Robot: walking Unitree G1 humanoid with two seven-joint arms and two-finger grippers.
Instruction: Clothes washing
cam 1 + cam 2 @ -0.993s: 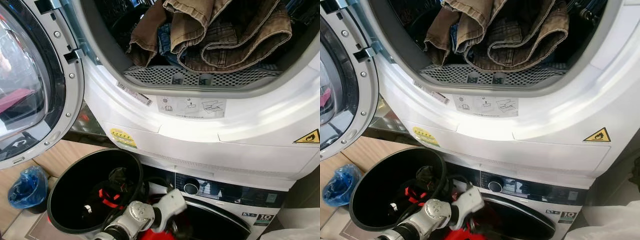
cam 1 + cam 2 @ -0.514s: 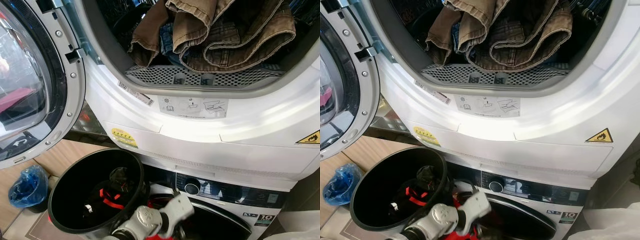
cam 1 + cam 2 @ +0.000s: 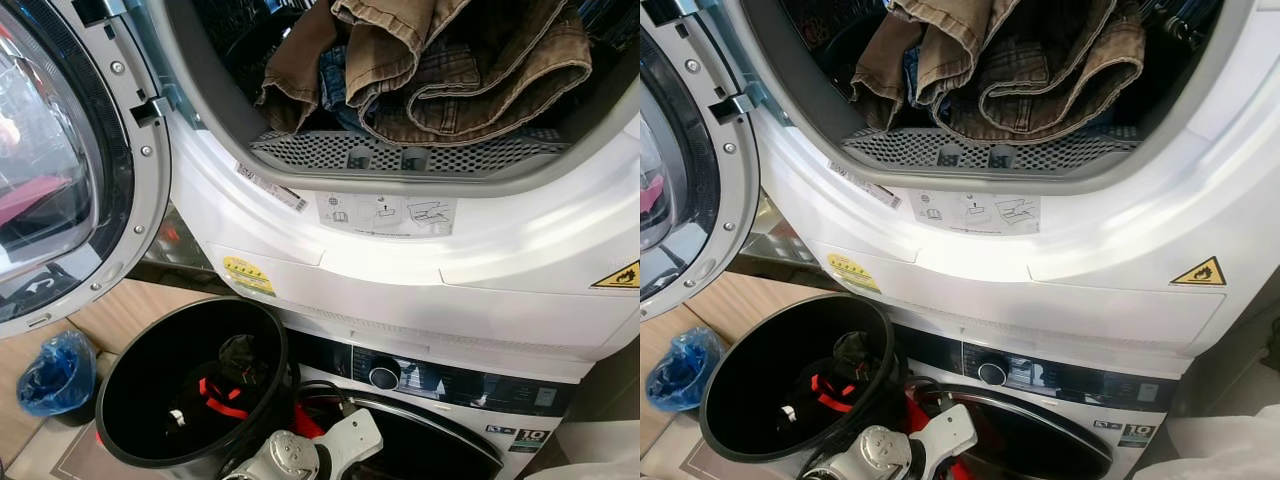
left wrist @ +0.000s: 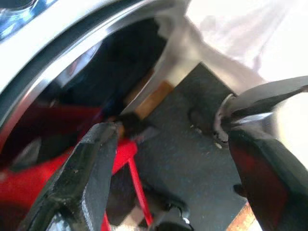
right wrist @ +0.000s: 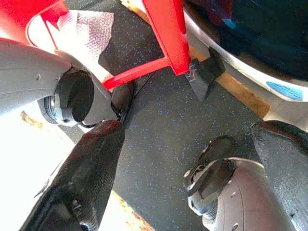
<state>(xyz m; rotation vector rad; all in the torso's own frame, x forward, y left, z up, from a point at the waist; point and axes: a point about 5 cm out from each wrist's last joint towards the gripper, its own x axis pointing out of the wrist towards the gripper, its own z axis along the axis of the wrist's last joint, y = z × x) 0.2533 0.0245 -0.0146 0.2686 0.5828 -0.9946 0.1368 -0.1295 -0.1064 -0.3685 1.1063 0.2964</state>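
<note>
Brown trousers and a plaid garment [image 3: 450, 70] lie heaped in the open drum of the upper machine [image 3: 420, 260], above its perforated lint grille [image 3: 400, 152]. A black laundry basket [image 3: 150, 360] stands on a red stool at the lower left, holding a dark cloth [image 3: 237, 352] and something red [image 3: 222, 390]. My left arm's silver wrist [image 3: 300, 458] is low beside the basket, in front of the lower washer's door [image 3: 440, 450]. My left gripper [image 4: 168, 125] is open over dark floor and a red frame [image 4: 130, 163]. My right gripper [image 5: 190, 130] hangs open above the floor.
The upper machine's round door [image 3: 60, 170] stands swung open at the left. A blue plastic bag [image 3: 55, 372] lines a small black bin left of the basket. The lower washer's knob [image 3: 382, 377] and panel sit under the dryer. Red frame bars [image 5: 168, 43] and grey robot leg parts [image 5: 216, 187] are below.
My left arm's wrist has drifted right and sunk lower toward the bottom edge. The clothes, basket and doors have stayed put; the camera shifted slightly.
</note>
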